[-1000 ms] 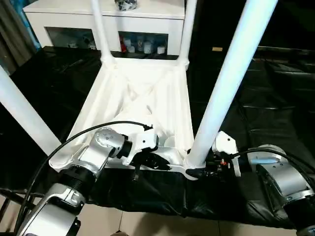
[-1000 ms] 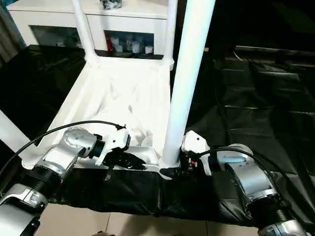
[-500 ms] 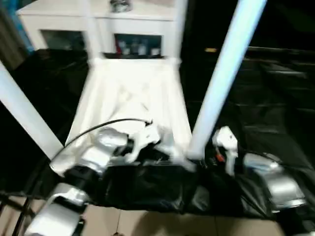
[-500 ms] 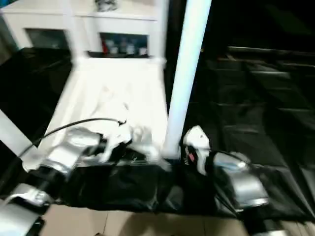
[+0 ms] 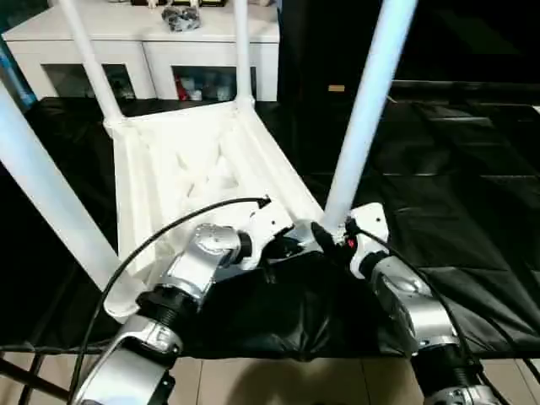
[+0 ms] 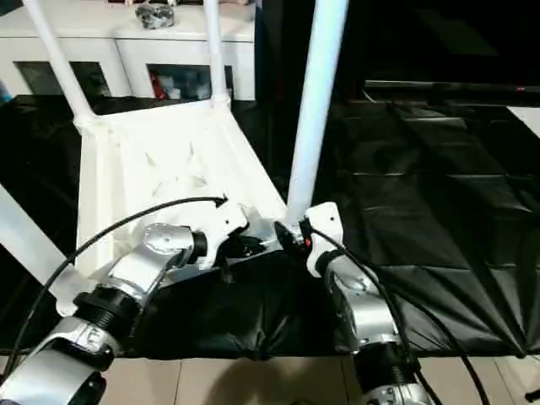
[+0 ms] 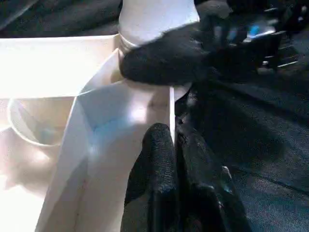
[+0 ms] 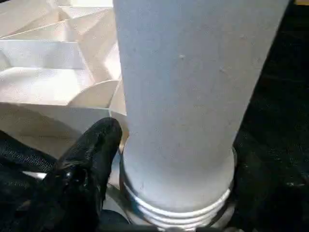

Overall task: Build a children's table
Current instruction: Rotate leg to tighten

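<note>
While legs (image 5: 364, 110) run off-frame, the right end effector (image 5: 325, 236) stays in view.

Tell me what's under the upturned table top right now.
The table top lies ribs-up on a black sheet, which spreads out around it. What lies directly beneath the top is covered and cannot be seen.

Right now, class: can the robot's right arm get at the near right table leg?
Probably yes. The right end effector is already at the base of the near right leg, one finger beside its threaded end, nothing between.
</note>
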Robot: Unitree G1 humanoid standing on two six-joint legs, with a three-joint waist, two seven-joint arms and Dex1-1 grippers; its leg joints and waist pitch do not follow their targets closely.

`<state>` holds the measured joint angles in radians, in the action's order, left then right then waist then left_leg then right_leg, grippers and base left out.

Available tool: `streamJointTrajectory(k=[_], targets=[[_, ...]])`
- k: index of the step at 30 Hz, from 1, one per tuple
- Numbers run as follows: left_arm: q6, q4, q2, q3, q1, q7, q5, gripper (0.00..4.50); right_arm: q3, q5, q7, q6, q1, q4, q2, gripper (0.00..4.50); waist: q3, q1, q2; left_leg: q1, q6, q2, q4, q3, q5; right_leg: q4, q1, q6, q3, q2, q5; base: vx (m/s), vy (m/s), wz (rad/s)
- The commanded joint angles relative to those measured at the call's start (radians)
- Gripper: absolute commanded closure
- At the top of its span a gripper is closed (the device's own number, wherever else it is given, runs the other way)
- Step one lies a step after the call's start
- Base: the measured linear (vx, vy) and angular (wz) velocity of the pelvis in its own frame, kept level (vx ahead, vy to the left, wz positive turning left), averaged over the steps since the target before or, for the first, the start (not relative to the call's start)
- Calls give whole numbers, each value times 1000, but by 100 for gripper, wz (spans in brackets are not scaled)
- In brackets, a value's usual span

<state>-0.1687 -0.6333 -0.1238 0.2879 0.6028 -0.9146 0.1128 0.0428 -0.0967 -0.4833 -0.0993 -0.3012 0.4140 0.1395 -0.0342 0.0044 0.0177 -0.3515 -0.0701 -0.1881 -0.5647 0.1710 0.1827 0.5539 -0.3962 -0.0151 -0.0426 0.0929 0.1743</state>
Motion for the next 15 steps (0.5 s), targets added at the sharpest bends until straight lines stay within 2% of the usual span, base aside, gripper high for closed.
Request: streamJointTrajectory(k=[1,2,3,4,6,8,9,11,12,14,15], targets=[[31,-17,30,78,-36,-92,-21,450,117,-29,-198,0,13,-64,30,43,33,3,-16,-5,43,-29,83,-9,422,-78,24,149,24,38,426,0,0,0],[35,-15,24,79,-36,-99,-21,450,122,-28,-217,1,17,-68,43,43,34,9,-17,-5,57,-30,81,-6,392,-73,28,165,25,36,377,0,0,0],[44,-3,6,76,-39,-134,-34,450,134,-32,-291,-1,29,-84,92,43,35,11,-19,-7,70,-29,77,0,366,-69,28,179,29,36,351,66,-21,9],[44,-2,5,76,-39,-136,-36,450,134,-33,-294,-1,30,-85,95,43,36,13,-19,-8,75,-29,75,0,352,-67,31,184,29,38,344,0,0,0],[61,20,-24,73,-40,-207,-64,450,135,-51,-383,-5,40,-108,154,43,45,20,-21,-11,105,-29,66,5,254,-56,39,214,30,41,255,29,-19,2],[61,29,-37,74,-40,-240,-74,450,136,-61,-420,-8,42,-117,176,43,47,28,-22,-12,130,-28,59,9,187,-46,41,238,29,39,171,60,-39,4],[78,40,-60,80,-39,-301,-84,450,139,-80,-486,-18,44,-130,214,43,48,34,-26,-15,143,-28,55,9,152,-38,44,252,29,39,128,52,-38,6],[88,44,-75,85,-35,-333,-83,450,144,-91,-540,-21,46,-142,245,43,46,45,-27,-7,158,-31,50,14,141,-31,38,272,31,38,92,26,-19,3],[93,44,-78,86,-34,-339,-81,450,147,-93,-555,-21,47,-147,253,43,45,50,-25,-10,160,-33,52,13,135,-30,42,272,28,39,95,0,0,0],[101,40,-84,86,-31,-356,-80,450,155,-98,-600,-24,49,-159,278,43,44,55,-23,-9,151,-36,54,11,136,-29,43,268,26,38,112,0,0,0],[105,38,-90,88,-30,-378,-81,450,160,-105,-631,-34,47,-165,295,57,43,57,-23,-6,142,-38,55,11,150,-30,42,268,25,37,127,0,0,0]])
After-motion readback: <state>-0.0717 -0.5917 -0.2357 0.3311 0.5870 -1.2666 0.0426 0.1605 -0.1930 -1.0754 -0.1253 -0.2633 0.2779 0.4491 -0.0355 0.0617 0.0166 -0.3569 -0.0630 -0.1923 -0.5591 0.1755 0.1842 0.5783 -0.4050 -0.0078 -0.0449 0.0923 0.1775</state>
